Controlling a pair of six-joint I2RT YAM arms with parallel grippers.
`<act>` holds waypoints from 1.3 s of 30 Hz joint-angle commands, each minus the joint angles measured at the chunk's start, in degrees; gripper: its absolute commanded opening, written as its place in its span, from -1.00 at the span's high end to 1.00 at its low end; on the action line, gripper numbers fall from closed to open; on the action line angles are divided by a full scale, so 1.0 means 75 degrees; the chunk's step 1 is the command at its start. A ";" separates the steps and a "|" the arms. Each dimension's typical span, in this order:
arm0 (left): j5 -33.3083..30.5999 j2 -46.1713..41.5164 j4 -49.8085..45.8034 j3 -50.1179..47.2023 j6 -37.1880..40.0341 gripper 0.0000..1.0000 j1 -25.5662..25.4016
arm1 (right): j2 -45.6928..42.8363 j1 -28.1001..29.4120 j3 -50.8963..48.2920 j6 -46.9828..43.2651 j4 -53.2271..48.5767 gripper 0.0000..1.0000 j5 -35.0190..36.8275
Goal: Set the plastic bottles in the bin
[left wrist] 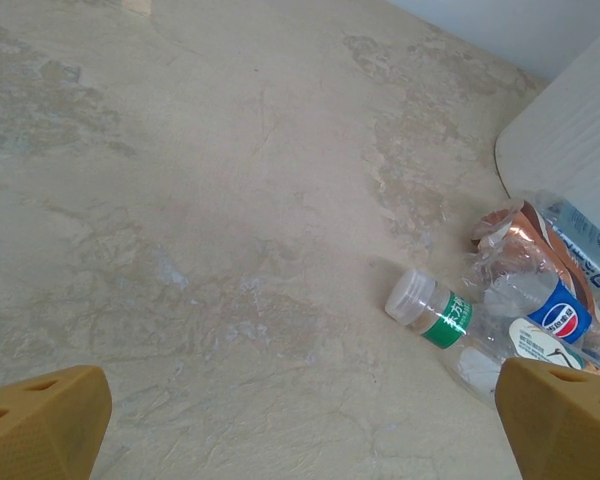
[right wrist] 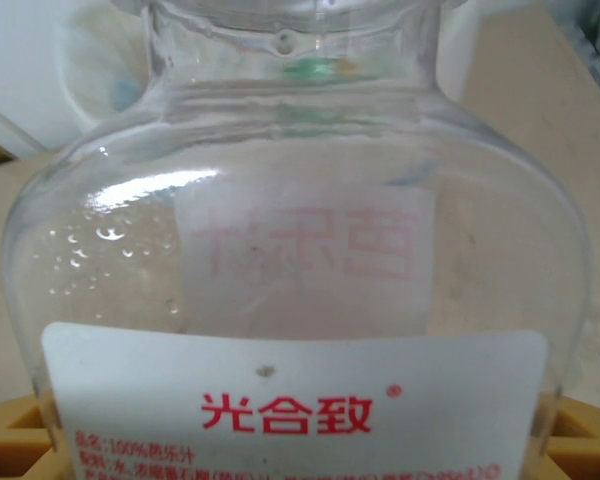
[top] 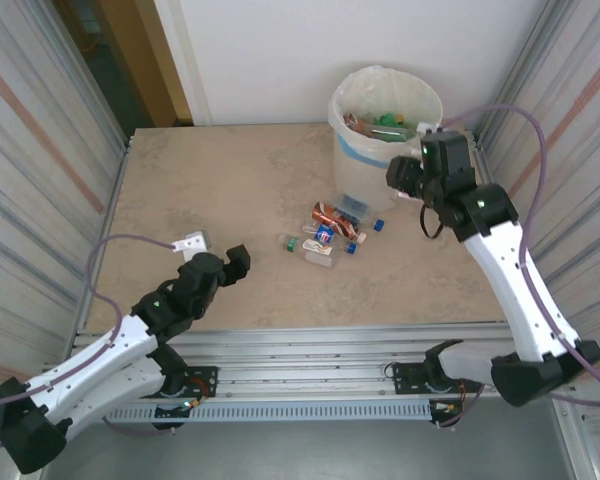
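- While the right arm (top: 508,265) is standing up from its base at the near right corner and leaning toward the far side, its wrist is bending left, so the right tool (top: 404,180) is hanging close to the near right side of the bin (top: 352,165).
- The right tool is gripping a clear bottle (right wrist: 290,250). In the right wrist view its yellow fingers (right wrist: 10,445) are showing at both lower corners against the bottle's sides, and a white label with red characters is facing the camera.
- The bin is standing at the far right of the desk (top: 210,190), wearing a thin bag liner. Several bottles, among them a green one (top: 385,122), are lying inside.
- A pile of bottles (top: 335,225) is lying on the desk just on the near side of the bin.
- The left arm (top: 100,355) is stretching low from the near left corner, with its forearm pointing far and right. The left tool (top: 235,262) is hovering over bare desk, left of the pile and apart from it.
- The left tool is spreading its jaws wide and holding nothing. In its wrist view a white-capped bottle (left wrist: 435,312) with a green label is lying on its side ahead to the right, beside a blue-labelled bottle (left wrist: 560,320) and a crumpled brown-orange bottle (left wrist: 515,225).
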 commanded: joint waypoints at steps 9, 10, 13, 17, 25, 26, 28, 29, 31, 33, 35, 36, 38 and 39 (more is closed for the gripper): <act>0.0223 -0.0075 -0.0010 0.0356 0.0095 -0.98 0.0058 | 0.2516 -0.0932 0.3004 0.0346 0.1075 0.47 -0.1649; 0.0236 -0.0118 -0.0010 0.0360 0.0113 -0.98 0.0057 | 0.2731 -0.0986 0.3250 0.0438 0.1098 0.47 -0.1695; 0.0268 -0.0207 -0.0009 0.0297 0.0096 -0.97 0.0056 | 0.3347 -0.1109 0.3925 0.0663 0.1237 0.46 -0.1660; 0.0277 -0.0272 -0.0085 0.0223 0.0085 -0.97 0.0063 | 0.4124 -0.1325 0.4568 0.1169 0.1497 0.46 -0.1640; 0.0297 -0.0384 -0.0207 0.0298 0.0183 -0.97 0.0058 | 0.5557 -0.1404 0.5721 0.1839 0.1756 0.45 -0.1916; 0.0293 -0.0395 -0.0208 0.0296 0.0180 -0.97 0.0056 | 0.5748 -0.1399 0.5932 0.1863 0.1713 0.45 -0.1952; 0.0316 -0.0402 -0.0208 0.0281 0.0143 -0.98 0.0067 | 0.6068 -0.1393 0.6320 0.1877 0.1556 0.44 -0.2001; 0.0331 -0.0396 -0.0208 0.0280 0.0136 -0.98 0.0057 | 0.6214 -0.1384 0.6461 0.1892 0.1478 0.44 -0.2044; 0.0338 -0.0396 -0.0204 0.0267 0.0119 -0.97 0.0056 | 0.6356 -0.1387 0.6529 0.1957 0.1455 0.43 -0.2081; 0.0336 -0.0391 -0.0185 0.0254 0.0110 -0.98 0.0057 | 0.6469 -0.1381 0.6530 0.2050 0.1449 0.43 -0.2187; 0.0311 -0.0384 -0.0185 0.0252 0.0118 -0.97 0.0058 | 0.6573 -0.1349 0.6530 0.2104 0.1447 0.40 -0.2315; 0.0311 -0.0384 -0.0185 0.0248 0.0131 -0.97 0.0058 | 0.6599 -0.1326 0.6529 0.2110 0.1443 0.37 -0.2354; 0.0296 -0.0400 -0.0188 0.0251 0.0130 -0.98 0.0059 | 0.6647 -0.1260 0.6527 0.2098 0.1422 0.30 -0.2368; 0.0289 -0.0396 -0.0179 0.0239 0.0132 -0.97 0.0066 | 0.6686 -0.1230 0.6528 0.2087 0.1410 0.29 -0.2380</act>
